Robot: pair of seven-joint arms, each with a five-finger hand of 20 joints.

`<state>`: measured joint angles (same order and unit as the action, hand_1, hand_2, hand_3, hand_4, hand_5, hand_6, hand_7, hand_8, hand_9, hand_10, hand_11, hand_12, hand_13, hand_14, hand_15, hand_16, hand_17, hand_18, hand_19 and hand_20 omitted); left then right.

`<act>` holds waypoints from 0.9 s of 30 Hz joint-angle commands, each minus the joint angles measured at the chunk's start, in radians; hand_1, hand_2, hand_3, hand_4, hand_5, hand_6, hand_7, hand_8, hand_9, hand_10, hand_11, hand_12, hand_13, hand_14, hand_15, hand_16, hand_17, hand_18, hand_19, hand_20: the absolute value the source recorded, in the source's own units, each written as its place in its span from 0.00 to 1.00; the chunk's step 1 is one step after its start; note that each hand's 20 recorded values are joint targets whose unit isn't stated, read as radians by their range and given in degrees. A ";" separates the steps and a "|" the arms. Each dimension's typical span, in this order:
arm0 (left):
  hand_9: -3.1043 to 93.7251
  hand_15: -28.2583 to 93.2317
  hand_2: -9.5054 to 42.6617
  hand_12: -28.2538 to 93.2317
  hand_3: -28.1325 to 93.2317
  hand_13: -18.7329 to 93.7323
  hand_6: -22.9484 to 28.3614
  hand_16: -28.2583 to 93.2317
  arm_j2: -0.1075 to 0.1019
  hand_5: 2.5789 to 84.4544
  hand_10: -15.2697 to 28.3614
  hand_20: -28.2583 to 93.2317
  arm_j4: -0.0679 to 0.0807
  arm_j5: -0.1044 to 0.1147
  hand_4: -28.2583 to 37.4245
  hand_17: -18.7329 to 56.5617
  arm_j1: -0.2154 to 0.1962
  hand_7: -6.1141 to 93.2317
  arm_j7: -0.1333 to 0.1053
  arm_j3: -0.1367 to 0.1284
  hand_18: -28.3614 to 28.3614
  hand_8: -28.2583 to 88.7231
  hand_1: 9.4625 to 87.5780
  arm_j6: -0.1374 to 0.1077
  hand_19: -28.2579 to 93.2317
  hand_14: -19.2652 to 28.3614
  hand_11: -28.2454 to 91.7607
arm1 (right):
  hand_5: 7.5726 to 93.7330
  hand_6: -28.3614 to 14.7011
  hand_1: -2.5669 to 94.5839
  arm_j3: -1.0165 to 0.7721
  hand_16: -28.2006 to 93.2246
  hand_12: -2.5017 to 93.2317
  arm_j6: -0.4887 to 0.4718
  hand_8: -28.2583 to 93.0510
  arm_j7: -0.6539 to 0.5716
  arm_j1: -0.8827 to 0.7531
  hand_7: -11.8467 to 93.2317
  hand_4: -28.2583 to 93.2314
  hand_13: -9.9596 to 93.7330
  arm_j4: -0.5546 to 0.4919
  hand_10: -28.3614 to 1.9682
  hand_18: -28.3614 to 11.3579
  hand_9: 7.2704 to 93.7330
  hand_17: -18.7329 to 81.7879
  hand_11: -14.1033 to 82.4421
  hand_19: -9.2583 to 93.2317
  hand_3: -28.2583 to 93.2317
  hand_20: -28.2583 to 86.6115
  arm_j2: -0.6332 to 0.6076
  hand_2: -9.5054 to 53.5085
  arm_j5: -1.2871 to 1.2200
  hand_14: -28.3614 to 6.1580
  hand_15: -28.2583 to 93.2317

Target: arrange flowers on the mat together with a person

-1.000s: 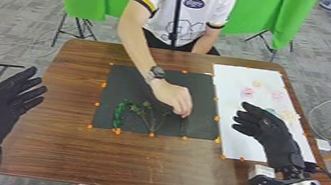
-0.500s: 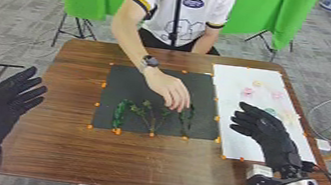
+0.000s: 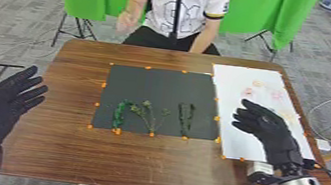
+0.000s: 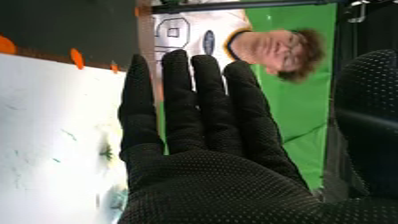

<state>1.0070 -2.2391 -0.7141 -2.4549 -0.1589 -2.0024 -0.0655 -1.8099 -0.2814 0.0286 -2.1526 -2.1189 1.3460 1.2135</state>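
with twelve o'clock at the far edge of the table [image 3: 39, 151], the black mat [image 3: 158, 87] bears three groups of greenery. at eight o'clock, a bright green leafy sprig [image 3: 119, 113]; at six, a thin branching sprig [image 3: 151, 121] with pale green tips; between four and five, a pair of darker stems [image 3: 185, 123] side by side. all point roughly toward twelve, their lower ends near the mat's near edge. orange tape [image 3: 152, 135] marks the mat's border.

at three o'clock from the mat, a white sheet [image 3: 241, 150] holds pale flowers: a pink one [image 3: 249, 92] at eleven, a yellowish one [image 3: 257, 84] near twelve, and another pink one [image 3: 277, 95] at one.

the left hand [image 3: 4, 105], between eight and nine o'clock from the mat, is open and empty, fingers loosely extended. the right hand [image 3: 266, 132], above the sheet, is likewise open and empty; the wrist view shows its fingers long and straight, slightly spread.
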 commanded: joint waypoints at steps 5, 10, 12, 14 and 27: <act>0.31 0.41 0.10 0.39 0.81 0.36 0.50 0.27 0.016 0.35 0.60 0.31 -0.010 -0.004 0.05 0.14 -0.026 0.20 0.011 0.008 0.88 0.18 0.22 0.013 0.58 0.70 0.35 | 0.40 0.56 0.29 0.070 0.47 0.28 0.281 0.14 0.168 0.108 0.32 0.03 0.48 0.061 0.51 0.23 0.44 0.35 0.33 0.58 0.92 0.52 -0.165 0.01 0.381 0.52 0.46; 0.31 0.41 0.10 0.39 0.81 0.36 0.50 0.27 0.011 0.35 0.60 0.31 -0.002 -0.004 0.06 0.14 -0.019 0.20 0.021 0.010 0.88 0.18 0.22 0.017 0.58 0.71 0.35 | 0.43 0.61 0.32 0.129 0.45 0.28 0.448 0.12 0.174 0.202 0.38 0.00 0.51 0.129 0.57 0.26 0.48 0.37 0.38 0.63 0.90 0.55 -0.267 0.00 0.704 0.58 0.52; 0.31 0.41 0.10 0.39 0.81 0.36 0.50 0.27 0.011 0.35 0.60 0.31 -0.003 -0.003 0.06 0.14 -0.024 0.20 0.020 0.010 0.88 0.18 0.22 0.014 0.58 0.71 0.35 | 0.44 0.62 0.33 0.152 0.44 0.28 0.496 0.11 0.175 0.236 0.39 0.00 0.51 0.160 0.58 0.26 0.49 0.37 0.39 0.64 0.90 0.56 -0.307 0.00 0.829 0.59 0.54; 0.31 0.41 0.10 0.39 0.81 0.36 0.50 0.27 0.010 0.35 0.60 0.31 -0.001 -0.004 0.06 0.14 -0.018 0.20 0.024 0.012 0.88 0.18 0.22 0.013 0.58 0.71 0.35 | 0.45 0.64 0.33 0.161 0.43 0.27 0.497 0.10 0.168 0.255 0.41 0.00 0.52 0.179 0.59 0.27 0.50 0.38 0.40 0.65 0.90 0.56 -0.339 0.00 0.928 0.60 0.56; 0.31 0.41 0.10 0.39 0.81 0.36 0.50 0.27 0.001 0.35 0.60 0.31 0.004 0.001 0.06 0.14 -0.020 0.20 0.026 0.010 0.88 0.18 0.22 0.007 0.58 0.71 0.35 | 0.43 0.65 0.33 0.324 0.43 0.28 0.427 0.10 -0.045 0.381 0.42 0.00 0.51 0.311 0.62 0.28 0.48 0.37 0.41 0.65 0.92 0.57 -0.485 0.00 1.303 0.61 0.57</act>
<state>1.0111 -2.2451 -0.7144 -2.4650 -0.1465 -1.9949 -0.0585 -1.5399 0.2010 0.0594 -1.8189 -1.8664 0.9115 2.3991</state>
